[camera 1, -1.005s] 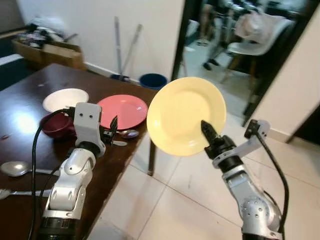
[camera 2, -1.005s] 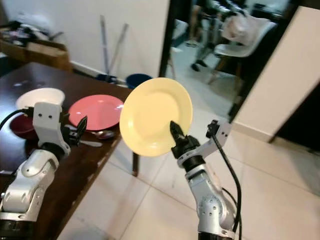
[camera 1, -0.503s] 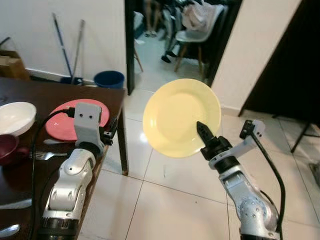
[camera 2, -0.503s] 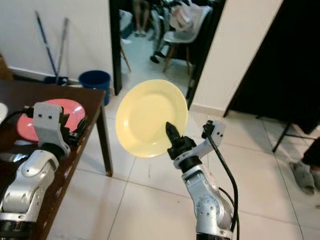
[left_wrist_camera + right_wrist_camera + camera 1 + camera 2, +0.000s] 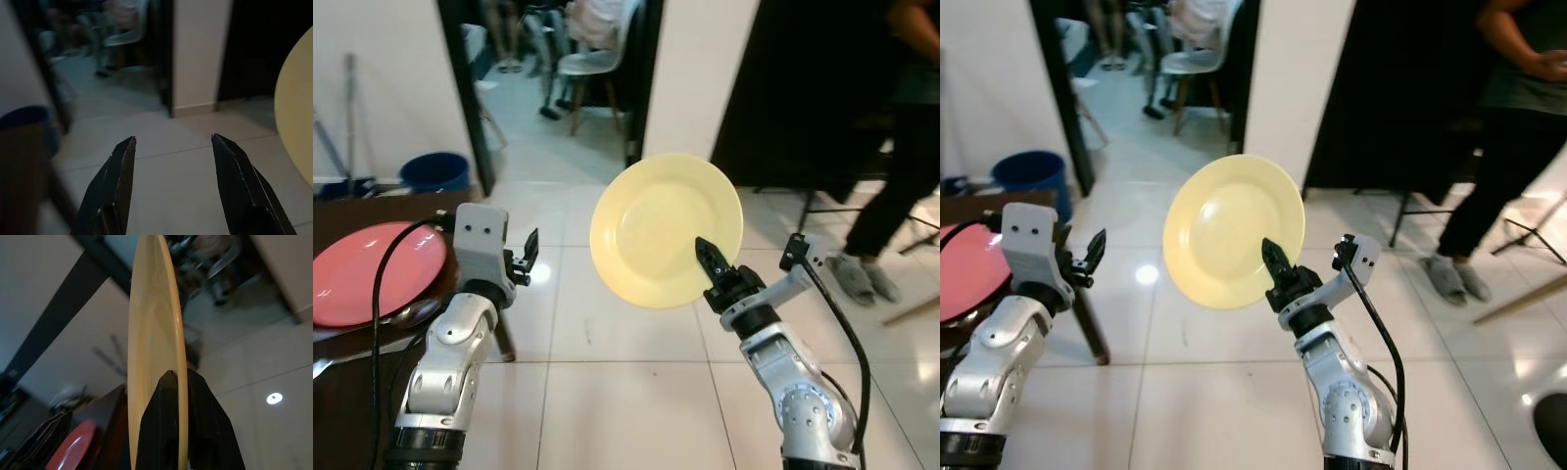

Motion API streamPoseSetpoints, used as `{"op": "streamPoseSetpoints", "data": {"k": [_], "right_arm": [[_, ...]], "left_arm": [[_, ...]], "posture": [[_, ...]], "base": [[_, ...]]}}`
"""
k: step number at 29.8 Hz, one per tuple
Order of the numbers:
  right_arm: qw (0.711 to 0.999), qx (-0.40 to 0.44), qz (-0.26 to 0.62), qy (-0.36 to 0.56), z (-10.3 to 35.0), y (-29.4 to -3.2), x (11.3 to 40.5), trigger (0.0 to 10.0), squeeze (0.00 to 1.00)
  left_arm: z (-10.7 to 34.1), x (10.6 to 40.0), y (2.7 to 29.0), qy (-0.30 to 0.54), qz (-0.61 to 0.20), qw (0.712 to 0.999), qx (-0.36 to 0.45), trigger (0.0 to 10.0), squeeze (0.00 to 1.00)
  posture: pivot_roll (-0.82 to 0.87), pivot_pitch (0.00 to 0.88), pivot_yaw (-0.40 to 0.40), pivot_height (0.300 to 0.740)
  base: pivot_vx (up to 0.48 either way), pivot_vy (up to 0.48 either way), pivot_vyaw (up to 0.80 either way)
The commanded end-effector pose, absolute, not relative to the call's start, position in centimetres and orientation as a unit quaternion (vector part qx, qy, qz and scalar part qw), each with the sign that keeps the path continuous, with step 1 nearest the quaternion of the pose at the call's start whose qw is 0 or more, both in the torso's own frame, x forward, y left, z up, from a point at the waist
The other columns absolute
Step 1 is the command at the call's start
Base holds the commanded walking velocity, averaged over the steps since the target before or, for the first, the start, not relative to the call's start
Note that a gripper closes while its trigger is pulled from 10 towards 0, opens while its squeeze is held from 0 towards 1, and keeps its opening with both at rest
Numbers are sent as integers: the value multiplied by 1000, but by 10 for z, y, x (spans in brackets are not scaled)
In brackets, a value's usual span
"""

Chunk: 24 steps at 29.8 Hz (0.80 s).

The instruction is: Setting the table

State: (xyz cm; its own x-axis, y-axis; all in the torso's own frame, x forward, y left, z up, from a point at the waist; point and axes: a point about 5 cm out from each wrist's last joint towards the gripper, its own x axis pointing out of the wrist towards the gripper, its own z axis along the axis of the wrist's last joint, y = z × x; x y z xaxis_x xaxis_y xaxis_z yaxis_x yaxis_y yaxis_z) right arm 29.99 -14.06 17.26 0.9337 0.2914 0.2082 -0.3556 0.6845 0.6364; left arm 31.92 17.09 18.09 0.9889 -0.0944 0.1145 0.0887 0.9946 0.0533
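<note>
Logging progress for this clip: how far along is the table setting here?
Done: a pink plate lies on the dark table. In hand: the right pincer is shut on the yellow plate, held on edge over the tiled floor, off the table. The left pincer is open and holds nothing. Left: setting the yellow plate down.

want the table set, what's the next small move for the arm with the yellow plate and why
Probably swing the right claw further toward the robot's right. It is shut on the yellow plate's rim, holding it on edge over bare floor, while the table with the pink plate sits off at the left edge. A person stands to the right.
</note>
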Motion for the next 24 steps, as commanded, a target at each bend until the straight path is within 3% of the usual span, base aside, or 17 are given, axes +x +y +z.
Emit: {"op": "streamPoseSetpoints", "data": {"k": [1,24], "right_arm": [[916,358,176,-50,174,-142,300,10000,0],[916,357,178,-47,173,-141,299,10000,0]], "left_arm": [[179,319,169,-54,-48,997,28,10000,0],[178,320,168,-54,-49,997,28,10000,0]], "posture": [[-47,0,28,740],[-49,0,27,740]], "base": [[0,0,-800],[0,0,-800]]}}
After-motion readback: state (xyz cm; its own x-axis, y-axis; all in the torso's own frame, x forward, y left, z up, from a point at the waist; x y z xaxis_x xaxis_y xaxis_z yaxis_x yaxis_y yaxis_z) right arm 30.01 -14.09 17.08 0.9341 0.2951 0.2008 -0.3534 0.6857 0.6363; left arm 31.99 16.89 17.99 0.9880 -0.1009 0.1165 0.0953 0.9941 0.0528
